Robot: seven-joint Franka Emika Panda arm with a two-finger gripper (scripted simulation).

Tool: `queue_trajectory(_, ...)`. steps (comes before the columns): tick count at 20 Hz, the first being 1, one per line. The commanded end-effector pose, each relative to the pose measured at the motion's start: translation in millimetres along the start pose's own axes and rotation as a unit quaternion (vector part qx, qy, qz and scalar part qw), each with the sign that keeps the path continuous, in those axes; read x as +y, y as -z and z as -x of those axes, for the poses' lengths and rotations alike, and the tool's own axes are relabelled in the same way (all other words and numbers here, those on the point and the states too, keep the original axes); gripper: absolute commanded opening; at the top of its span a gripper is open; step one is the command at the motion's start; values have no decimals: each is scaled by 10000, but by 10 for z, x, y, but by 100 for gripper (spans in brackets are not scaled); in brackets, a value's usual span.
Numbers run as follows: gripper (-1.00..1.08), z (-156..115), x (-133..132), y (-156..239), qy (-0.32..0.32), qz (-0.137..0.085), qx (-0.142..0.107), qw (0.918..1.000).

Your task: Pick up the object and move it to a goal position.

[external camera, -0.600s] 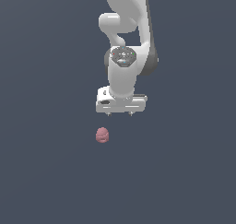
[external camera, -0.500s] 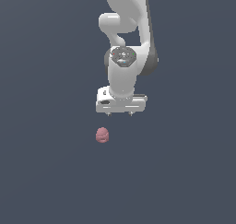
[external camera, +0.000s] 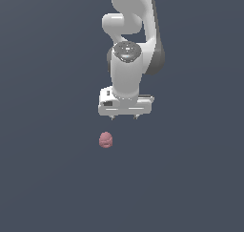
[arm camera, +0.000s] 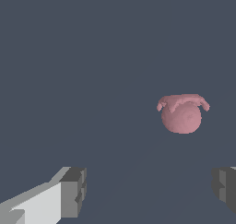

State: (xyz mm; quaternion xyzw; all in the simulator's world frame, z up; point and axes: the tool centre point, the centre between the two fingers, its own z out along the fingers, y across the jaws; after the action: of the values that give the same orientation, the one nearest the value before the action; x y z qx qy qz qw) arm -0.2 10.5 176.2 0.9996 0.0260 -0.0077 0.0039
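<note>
The object is a small dull pink-red lumpy blob (external camera: 106, 140) lying on the dark grey floor. It also shows in the wrist view (arm camera: 181, 114), with a frilled cap on one side. My white gripper (external camera: 124, 117) hangs above the floor, behind the object and slightly to the exterior view's right of it. Its jaws stand wide apart and hold nothing. In the wrist view both fingertips (arm camera: 73, 192) show at the frame's edge, and the object lies beyond them, clear of the gap between them.
The flat dark grey floor (external camera: 52, 178) fills both views. The white arm (external camera: 131, 26) rises behind the gripper.
</note>
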Motion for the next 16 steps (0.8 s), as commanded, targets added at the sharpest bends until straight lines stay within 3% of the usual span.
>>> queue_trajectory(1, 100, 2, -5, 8, 2, -4, 2, 10000)
queue_trajectory(8, 100, -77, 151, -139, 51, -8, 12, 10000)
queue_trajectory(16, 100, -250, 598, -558, 191, -24, 50, 9998)
